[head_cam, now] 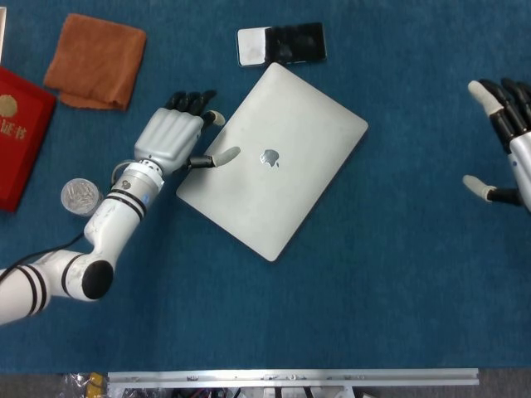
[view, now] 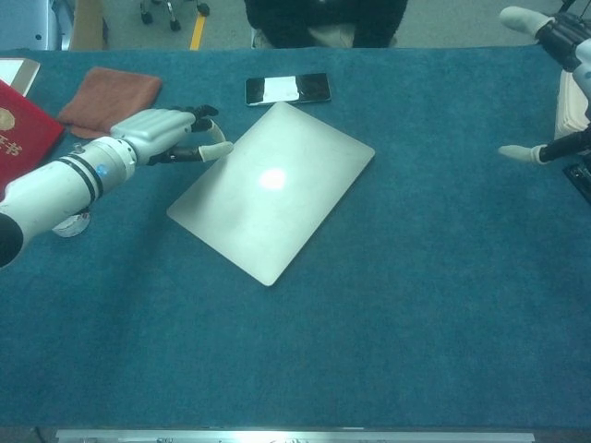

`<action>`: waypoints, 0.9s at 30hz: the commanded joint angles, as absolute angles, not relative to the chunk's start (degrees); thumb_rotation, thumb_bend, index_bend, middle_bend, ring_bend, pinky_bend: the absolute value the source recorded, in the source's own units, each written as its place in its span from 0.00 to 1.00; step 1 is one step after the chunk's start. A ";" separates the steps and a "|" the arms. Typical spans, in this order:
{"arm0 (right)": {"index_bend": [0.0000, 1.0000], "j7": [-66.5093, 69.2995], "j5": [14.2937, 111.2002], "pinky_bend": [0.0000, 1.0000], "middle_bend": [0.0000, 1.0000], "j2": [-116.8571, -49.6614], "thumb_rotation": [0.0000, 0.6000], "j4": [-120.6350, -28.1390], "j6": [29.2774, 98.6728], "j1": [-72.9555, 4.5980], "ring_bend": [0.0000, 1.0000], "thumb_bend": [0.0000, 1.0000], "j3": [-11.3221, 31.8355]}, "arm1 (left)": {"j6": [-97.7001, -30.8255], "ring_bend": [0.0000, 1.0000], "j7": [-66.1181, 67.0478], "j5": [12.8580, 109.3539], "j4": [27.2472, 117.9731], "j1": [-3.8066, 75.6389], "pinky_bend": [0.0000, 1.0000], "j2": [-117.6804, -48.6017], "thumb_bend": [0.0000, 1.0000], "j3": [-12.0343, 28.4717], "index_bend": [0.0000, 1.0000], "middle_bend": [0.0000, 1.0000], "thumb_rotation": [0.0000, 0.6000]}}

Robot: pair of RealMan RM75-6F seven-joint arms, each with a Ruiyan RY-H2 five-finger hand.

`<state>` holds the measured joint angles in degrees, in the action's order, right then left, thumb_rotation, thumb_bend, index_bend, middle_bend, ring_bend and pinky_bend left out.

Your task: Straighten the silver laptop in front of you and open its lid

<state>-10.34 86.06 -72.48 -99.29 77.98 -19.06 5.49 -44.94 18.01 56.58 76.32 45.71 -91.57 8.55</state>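
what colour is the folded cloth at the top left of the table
The folded cloth is rusty orange-brown, plain with no pattern; the head view shows it best.

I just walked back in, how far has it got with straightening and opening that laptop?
Nothing looks done: the silver laptop lies askew on the table, lid closed. In hand: the left hand is at its left edge, thumb over the lid. The right hand is far off, open. Straightening and opening remain.

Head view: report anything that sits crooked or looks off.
The silver laptop lies skewed on the blue table, its corners pointing diagonally rather than squared to the table edge, lid closed. The left hand is at its left edge. Nothing looks spilled or damaged.
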 commanded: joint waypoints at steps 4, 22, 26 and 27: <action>0.00 -10.10 86.28 0.08 0.09 -72.23 1.00 -99.36 78.25 -18.80 0.00 0.09 5.59 | -44.96 0.00 19.52 55.81 72.92 46.63 0.00 -93.82 0.14 8.12 0.24 0.00 0.00; 0.00 -9.29 86.28 0.08 0.09 -71.89 1.00 -99.30 78.61 -18.20 0.00 0.09 6.02 | -43.52 0.00 19.83 52.68 68.03 47.94 0.00 -96.97 0.14 8.91 0.24 0.00 0.00; 0.00 -9.08 86.22 0.08 0.09 -71.87 1.00 -99.22 78.60 -18.11 0.00 0.09 6.08 | -43.39 0.00 20.37 52.32 67.74 48.16 0.00 -97.52 0.14 8.72 0.24 0.00 0.00; 0.00 -9.07 86.23 0.08 0.09 -71.87 1.00 -99.18 78.64 -18.10 0.00 0.09 6.13 | -43.39 0.00 20.44 52.27 67.75 48.19 0.00 -97.60 0.14 8.68 0.24 0.00 0.00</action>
